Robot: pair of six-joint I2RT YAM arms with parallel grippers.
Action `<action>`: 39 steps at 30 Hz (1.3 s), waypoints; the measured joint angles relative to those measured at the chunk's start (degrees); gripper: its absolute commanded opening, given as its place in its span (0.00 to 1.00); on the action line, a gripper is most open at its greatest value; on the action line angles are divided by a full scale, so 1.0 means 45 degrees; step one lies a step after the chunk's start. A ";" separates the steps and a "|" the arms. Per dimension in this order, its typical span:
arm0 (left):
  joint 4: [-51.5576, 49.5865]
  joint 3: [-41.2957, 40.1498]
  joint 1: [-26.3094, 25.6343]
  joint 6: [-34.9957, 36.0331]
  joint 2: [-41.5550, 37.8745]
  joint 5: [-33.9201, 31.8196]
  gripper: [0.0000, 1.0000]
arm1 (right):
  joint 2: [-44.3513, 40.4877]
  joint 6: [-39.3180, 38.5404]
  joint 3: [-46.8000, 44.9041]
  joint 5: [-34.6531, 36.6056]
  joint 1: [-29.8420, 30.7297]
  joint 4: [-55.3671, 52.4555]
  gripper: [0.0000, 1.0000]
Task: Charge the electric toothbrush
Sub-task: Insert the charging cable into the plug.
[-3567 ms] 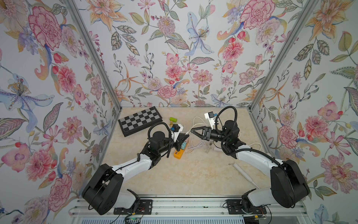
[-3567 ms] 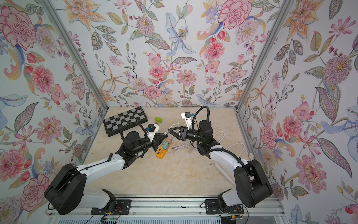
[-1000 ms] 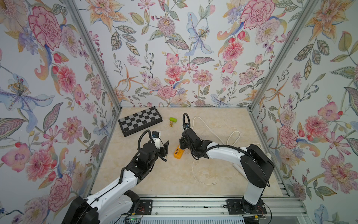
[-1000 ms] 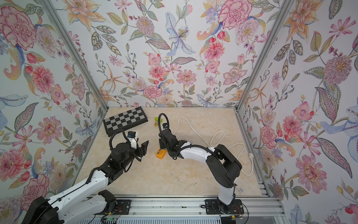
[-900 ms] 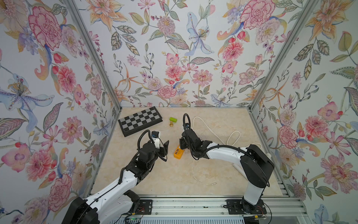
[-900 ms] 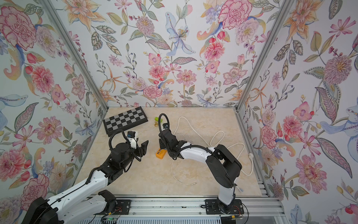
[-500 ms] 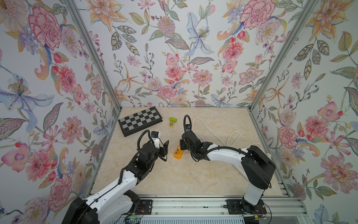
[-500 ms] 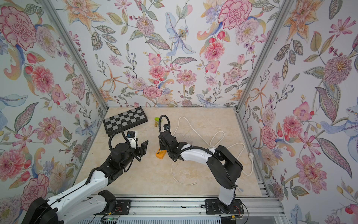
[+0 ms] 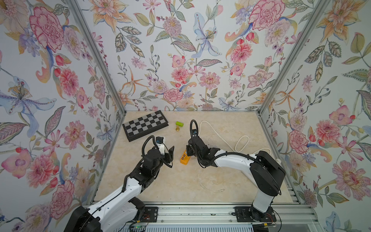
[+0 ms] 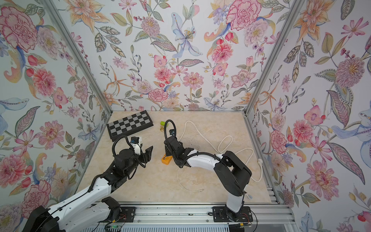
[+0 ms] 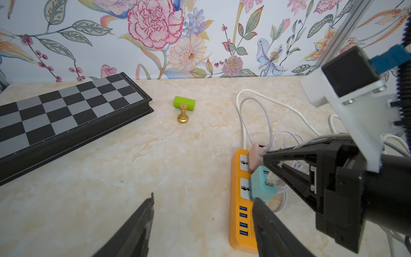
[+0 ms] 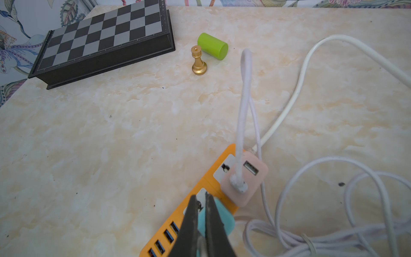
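**Right gripper pinching at the teal adapter, left gripper waiting beside the strip**

Of the 2 arms, the right one is sitting nearer the work. The right gripper (image 12: 200, 195) is closing almost completely, and it seems to be pinching a thin white plug (image 11: 269, 180) at the face of the teal adapter (image 11: 261, 187). That adapter is riding on the orange power strip (image 9: 184, 159) at the centre of the frame. The strip's long axis is running up and down the frame with a slight tilt. The left gripper (image 11: 203, 198) is hovering just left of the strip, jaws spread wide and holding nothing. The next move probably depends on pushing the plug straight into the adapter's port. A pink adapter (image 12: 253, 184) is sitting next to the teal one with its own cable plugged in. One loose cable end (image 9: 220, 190) is lying at lower centre, well apart from both grippers. The electric toothbrush itself is not showing in any view.

Flowered wallpaper walls (image 9: 180, 50) are closing in 3 sides. The marbled table (image 9: 180, 184) is lying flat. A chessboard (image 9: 145, 125) is sitting in the table's upper left corner. A green cylinder (image 9: 179, 123) and a gold chess piece (image 9: 177, 129) are standing right of it.
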 measured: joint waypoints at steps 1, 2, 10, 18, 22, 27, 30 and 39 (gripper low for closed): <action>0.0000 0.0000 0.0000 0.0000 0.0000 -0.0015 0.70 | 0.0000 -0.0083 -0.0073 -0.0019 0.0000 0.0175 0.00; 0.0005 0.0000 0.0000 0.0000 0.0000 -0.0010 0.71 | 0.0005 -0.0160 -0.0131 -0.0053 0.0000 0.0321 0.00; 0.0005 -0.0010 0.0000 0.0000 0.0000 -0.0015 0.70 | 0.0024 -0.0544 -0.0403 -0.0185 0.0034 0.0894 0.00; 0.0010 -0.0019 0.0000 -0.0005 0.0000 -0.0015 0.71 | 0.0034 -0.0879 -0.0588 0.0019 0.0194 0.1093 0.00; 0.0015 -0.0102 0.0000 -0.0010 0.0000 -0.0015 0.71 | 0.0151 -0.1117 -0.0593 0.0291 0.0301 0.1219 0.00; 0.0010 -0.0141 0.0000 -0.0010 0.0000 -0.0068 0.71 | 0.0335 -0.1326 -0.0661 0.0321 0.0306 0.1705 0.00; 0.0010 -0.0146 0.0000 -0.0010 0.0000 -0.0092 0.71 | 0.0267 -0.1404 -0.0942 0.0248 0.0291 0.2108 0.00; 0.0005 -0.0199 0.0000 -0.0024 -0.0068 -0.0121 0.71 | -0.0010 -0.1506 -0.1345 -0.0219 0.0087 0.2268 0.00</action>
